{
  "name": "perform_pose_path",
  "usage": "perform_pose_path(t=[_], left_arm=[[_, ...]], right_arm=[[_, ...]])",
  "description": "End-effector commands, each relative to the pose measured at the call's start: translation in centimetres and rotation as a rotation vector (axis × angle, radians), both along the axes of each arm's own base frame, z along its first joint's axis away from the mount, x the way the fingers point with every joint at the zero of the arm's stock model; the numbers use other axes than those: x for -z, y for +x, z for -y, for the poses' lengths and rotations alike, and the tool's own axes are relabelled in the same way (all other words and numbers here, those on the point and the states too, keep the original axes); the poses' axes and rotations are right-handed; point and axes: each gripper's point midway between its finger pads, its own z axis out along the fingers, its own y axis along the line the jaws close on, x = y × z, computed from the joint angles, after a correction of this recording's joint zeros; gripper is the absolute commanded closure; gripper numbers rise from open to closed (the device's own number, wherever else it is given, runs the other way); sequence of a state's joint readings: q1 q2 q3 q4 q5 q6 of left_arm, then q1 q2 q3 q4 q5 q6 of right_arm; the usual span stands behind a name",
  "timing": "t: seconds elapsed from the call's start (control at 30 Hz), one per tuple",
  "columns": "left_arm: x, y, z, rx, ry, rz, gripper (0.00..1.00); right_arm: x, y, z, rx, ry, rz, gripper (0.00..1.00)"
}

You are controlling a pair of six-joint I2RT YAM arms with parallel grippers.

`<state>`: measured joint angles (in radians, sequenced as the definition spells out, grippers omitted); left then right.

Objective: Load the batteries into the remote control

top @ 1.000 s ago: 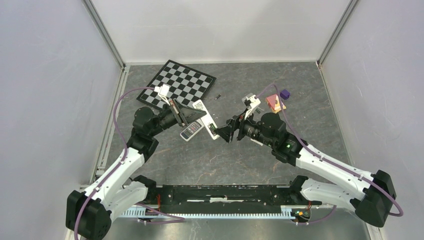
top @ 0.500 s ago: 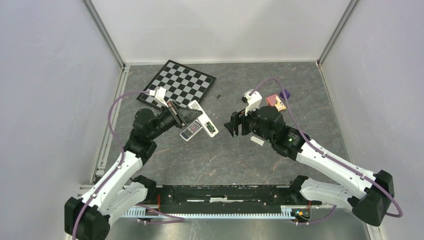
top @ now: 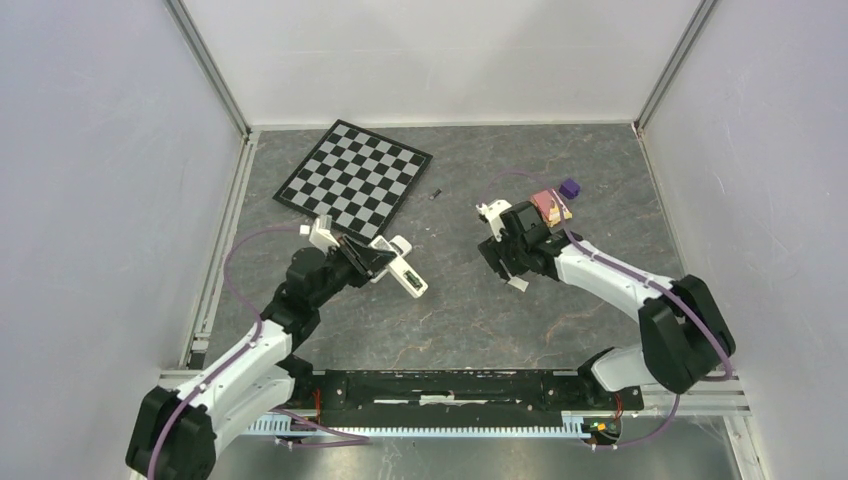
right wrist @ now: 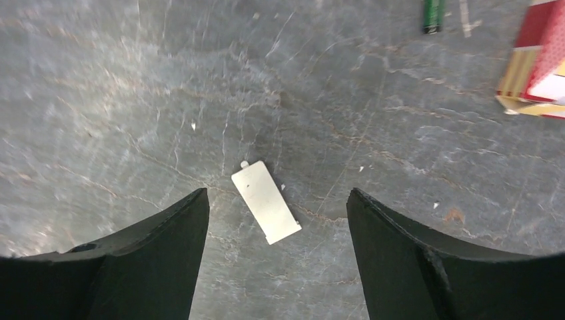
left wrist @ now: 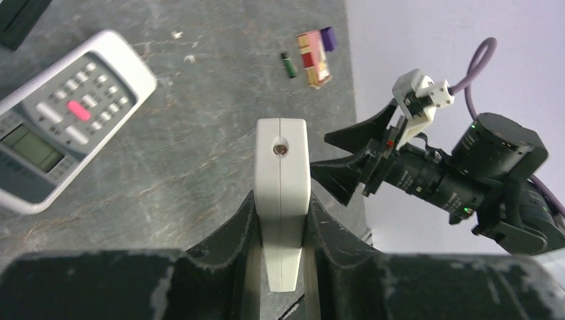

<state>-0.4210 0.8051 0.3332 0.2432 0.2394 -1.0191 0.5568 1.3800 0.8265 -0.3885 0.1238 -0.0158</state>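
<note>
My left gripper [top: 383, 260] is shut on the white remote control [top: 412, 280] and holds it off the table. In the left wrist view the remote control [left wrist: 282, 193] stands edge-on, clamped between both fingers. My right gripper [top: 500, 258] points down, open and empty. Between its fingers in the right wrist view lies a small white cover plate [right wrist: 265, 202], flat on the table and untouched. A green-wrapped battery [right wrist: 432, 15] lies beside a red and yellow box [right wrist: 540, 67]. A further small dark battery [top: 436, 192] lies near the chessboard.
A chessboard [top: 355, 178] lies at the back left. A second grey-white remote with buttons [left wrist: 60, 120] lies on the table under my left arm. The red and yellow box [top: 550, 205] and a purple block [top: 569, 187] sit behind my right arm.
My left arm has drawn back toward the near edge with the remote. My right gripper turned away from the remote and now points down over the white cover plate on the table.
</note>
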Motion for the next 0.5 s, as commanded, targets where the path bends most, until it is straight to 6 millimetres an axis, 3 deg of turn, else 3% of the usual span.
perform_pose_path(t=[0.0, 0.27, 0.47], left_arm=[[0.0, 1.2, 0.5, -0.09, -0.084, -0.002, 0.98], [1.0, 1.1, 2.5, -0.058, -0.064, -0.012, 0.98], [1.2, 1.1, 2.8, -0.049, -0.056, -0.012, 0.98]], right_arm=[[1.4, -0.3, -0.2, -0.167, -0.07, -0.062, 0.2], [3.5, -0.9, 1.5, -0.217, -0.128, -0.205, 0.29], [4.5, -2.5, 1.2, -0.271, -0.094, -0.294, 0.3]])
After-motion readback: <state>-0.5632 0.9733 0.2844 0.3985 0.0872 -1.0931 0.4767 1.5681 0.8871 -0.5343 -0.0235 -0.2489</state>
